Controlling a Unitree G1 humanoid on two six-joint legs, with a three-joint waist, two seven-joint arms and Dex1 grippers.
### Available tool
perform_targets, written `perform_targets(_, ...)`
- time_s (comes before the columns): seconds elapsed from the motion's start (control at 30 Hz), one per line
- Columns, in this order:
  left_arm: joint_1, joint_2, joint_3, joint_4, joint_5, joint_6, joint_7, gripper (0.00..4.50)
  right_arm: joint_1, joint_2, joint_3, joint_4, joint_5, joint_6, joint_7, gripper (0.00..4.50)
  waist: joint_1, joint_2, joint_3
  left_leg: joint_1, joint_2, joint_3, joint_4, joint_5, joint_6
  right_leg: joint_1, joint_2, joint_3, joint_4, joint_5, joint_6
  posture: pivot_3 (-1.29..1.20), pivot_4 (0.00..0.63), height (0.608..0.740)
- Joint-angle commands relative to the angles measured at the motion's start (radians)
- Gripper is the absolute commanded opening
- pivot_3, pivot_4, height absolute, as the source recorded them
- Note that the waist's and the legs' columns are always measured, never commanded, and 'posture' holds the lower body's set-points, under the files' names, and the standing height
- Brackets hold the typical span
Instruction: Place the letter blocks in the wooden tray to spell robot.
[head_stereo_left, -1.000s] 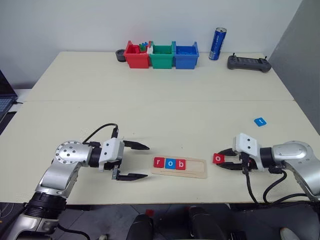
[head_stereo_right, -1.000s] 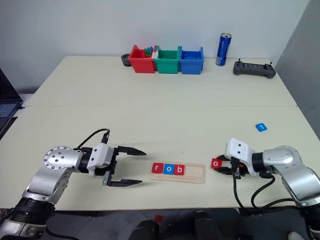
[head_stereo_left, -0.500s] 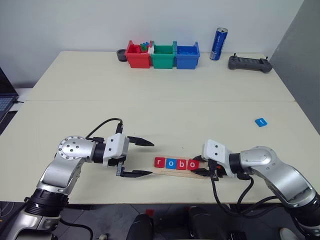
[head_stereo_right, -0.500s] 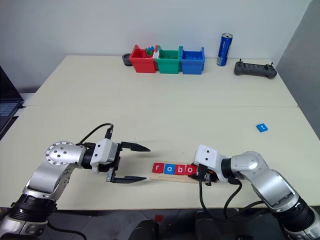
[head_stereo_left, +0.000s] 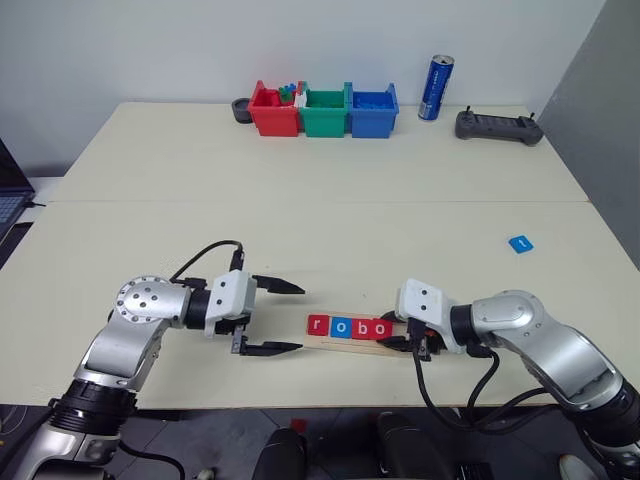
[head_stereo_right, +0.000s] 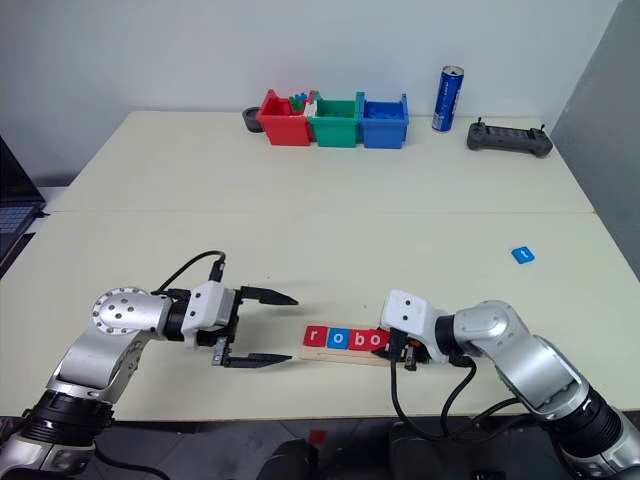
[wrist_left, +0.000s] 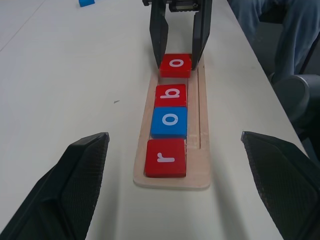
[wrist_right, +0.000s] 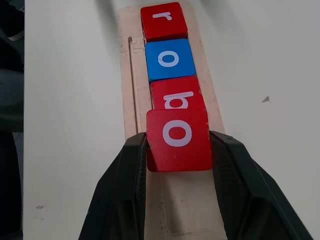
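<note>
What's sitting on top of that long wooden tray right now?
On the wooden tray lie a red r, blue o and red b. A second red o is gripped in the right hand above it; the tray underneath is covered.

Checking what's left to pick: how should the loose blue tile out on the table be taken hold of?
The blue tile lies flat and alone on the table, well right of the wooden tray. Best guess: come from straight above and close on two opposite side edges; nothing crowds it.
</note>
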Motion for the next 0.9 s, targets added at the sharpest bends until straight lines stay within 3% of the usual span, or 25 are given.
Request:
perform_targets(0.03,0.005,-0.002,0.012,-0.009,-0.007,-0.025,-0.005,4.5,-0.018,-0.011,0.0,-0.006,-0.01,-0.02,0.006,1.44,0.0,0.0,0.0,0.0,0.0,0.0,0.0,0.0,0.0,0.0,0.0,0.0,0.0,0.0,0.0,0.0,0.15,0.74)
perform_targets(0.37,0.02,0.003,0.012,-0.015,-0.008,-0.034,-0.007,4.5,-0.023,-0.014,0.007,0.023,-0.038,-0.052,0.007,1.44,0.0,0.0,0.0,0.0,0.0,0.0,0.0,0.0,0.0,0.0,0.0,0.0,0.0,0.0,0.0,0.0,0.15,0.74)
perform_targets(0.67,0.023,0.001,0.012,-0.006,-0.006,-0.044,-0.011,4.5,-0.041,-0.013,-0.013,0.003,-0.023,-0.044,0.008,4.48,0.0,0.0,0.0,0.0,0.0,0.0,0.0,0.0,0.0,0.0,0.0,0.0,0.0,0.0,0.0,0.0,0.15,0.74)
perform_targets(0.8,0.029,0.001,0.013,-0.01,-0.006,-0.045,-0.009,4.5,-0.031,-0.031,-0.059,-0.038,0.004,-0.024,0.01,4.48,0.0,0.0,0.0,0.0,0.0,0.0,0.0,0.0,0.0,0.0,0.0,0.0,0.0,0.0,0.0,0.0,0.15,0.74)
perform_targets(0.9,0.032,0.0,0.013,-0.004,-0.002,-0.05,-0.008,4.5,0.0,-0.068,-0.081,-0.066,0.006,-0.028,0.017,3.87,0.0,0.0,0.0,0.0,0.0,0.0,0.0,0.0,0.0,0.0,0.0,0.0,0.0,0.0,0.0,0.0,0.15,0.74)
